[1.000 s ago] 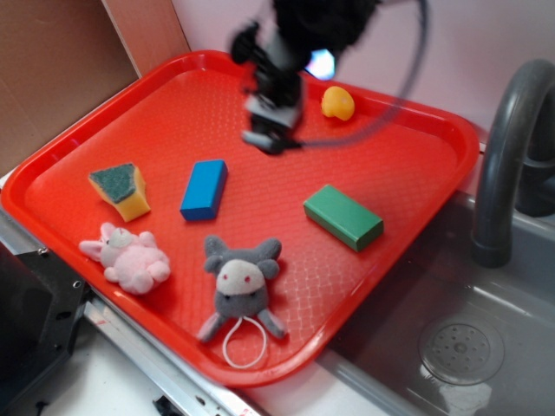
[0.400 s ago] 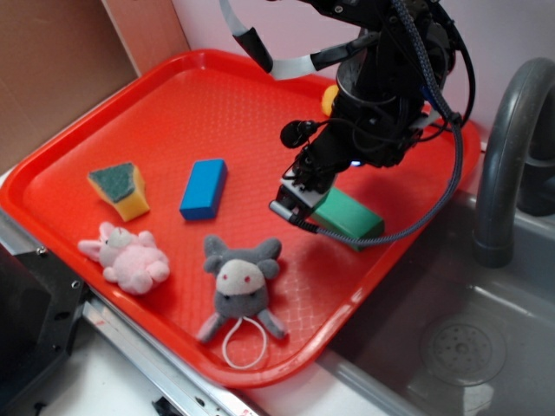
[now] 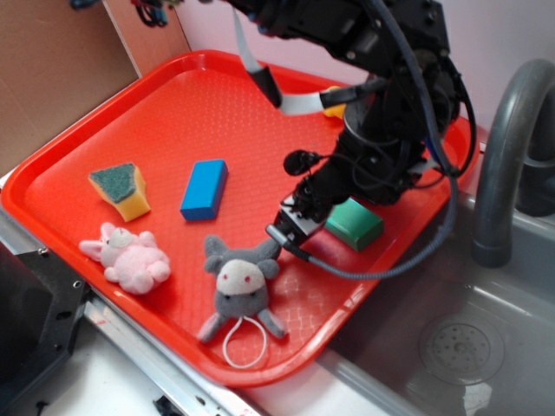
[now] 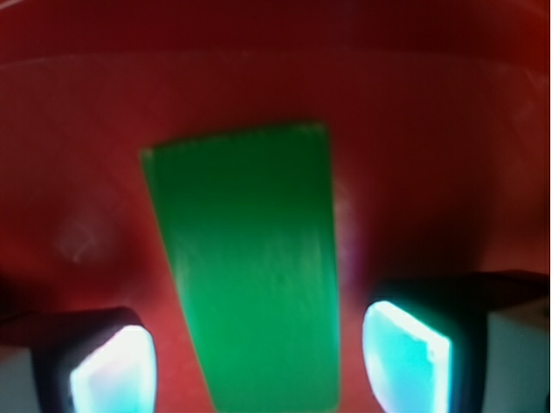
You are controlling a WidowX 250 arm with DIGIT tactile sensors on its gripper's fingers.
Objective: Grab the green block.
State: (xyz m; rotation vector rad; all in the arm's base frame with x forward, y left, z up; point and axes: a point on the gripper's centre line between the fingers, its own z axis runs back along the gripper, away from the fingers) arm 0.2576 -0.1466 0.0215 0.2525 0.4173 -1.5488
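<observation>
The claw (image 4: 258, 353) is seen spread wide in the wrist view, with one glowing pad (image 4: 112, 366) on each side of the green block (image 4: 254, 275). The block lies between the pads, a gap of red tray (image 4: 413, 129) being visible on either side; no contact can be made out. The block runs lengthwise away from the claw, slightly askew. The wrist view is blurred, and the block's near end is cut off by the lower edge.

In the exterior view, the claw (image 3: 290, 227) is lowered to the tray (image 3: 173, 95), and part of the green block (image 3: 355, 223) is hidden behind the arm; the rest is shown. A yellow object beyond the arm is largely covered. Nearest the claw is a grey plush (image 3: 240, 282); further out lie a blue block (image 3: 204, 189), a pink plush (image 3: 128, 257) and a sponge (image 3: 120, 189). No writing can be read.
</observation>
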